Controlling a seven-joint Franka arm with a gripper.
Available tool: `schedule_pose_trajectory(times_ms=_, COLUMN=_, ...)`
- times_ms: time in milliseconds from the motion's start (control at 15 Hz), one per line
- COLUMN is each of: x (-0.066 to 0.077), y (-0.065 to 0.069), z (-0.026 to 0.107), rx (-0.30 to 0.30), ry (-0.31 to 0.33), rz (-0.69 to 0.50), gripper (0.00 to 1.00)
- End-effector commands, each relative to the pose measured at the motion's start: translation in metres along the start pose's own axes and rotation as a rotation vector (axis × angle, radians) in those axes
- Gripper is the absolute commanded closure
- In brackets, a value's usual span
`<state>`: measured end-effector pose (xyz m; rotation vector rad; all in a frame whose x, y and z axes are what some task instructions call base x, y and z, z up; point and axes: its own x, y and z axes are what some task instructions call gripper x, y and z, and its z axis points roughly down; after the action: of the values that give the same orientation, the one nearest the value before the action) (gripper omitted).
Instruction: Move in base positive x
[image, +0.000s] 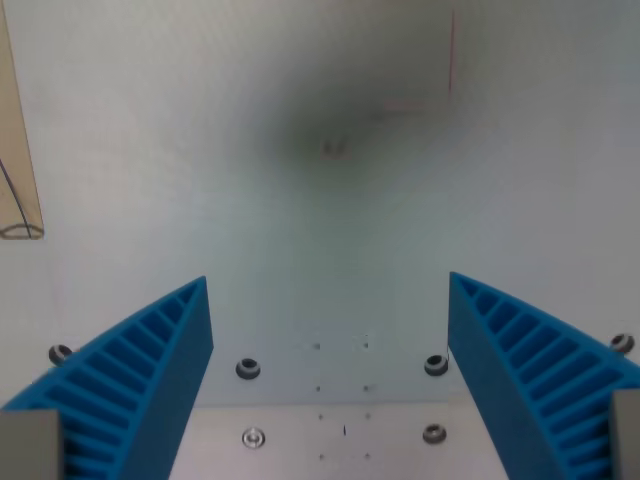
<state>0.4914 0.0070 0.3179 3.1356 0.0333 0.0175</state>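
My gripper points down over a pale white surface. Its two blue ribbed fingers stand wide apart, one at the wrist view's lower left and one at the lower right, with nothing between them. The gripper is open and empty. A soft dark shadow lies on the surface above the gap.
A grey metal plate with several bolts and small holes lies at the bottom. A beige strip with a thin dark cable runs along the wrist view's left edge. A faint red line mark is at the upper right.
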Motion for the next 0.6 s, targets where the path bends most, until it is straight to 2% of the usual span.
schedule_pose_trajectory(times_ms=67, x=0.018, y=0.002, z=-0.001, rx=0.003, ry=-0.018, rz=-0.001, gripper=0.00)
schedule_pose_trajectory(times_ms=600, x=0.058, y=0.003, z=0.000, rx=0.003, ry=-0.018, rz=-0.001, gripper=0.00)
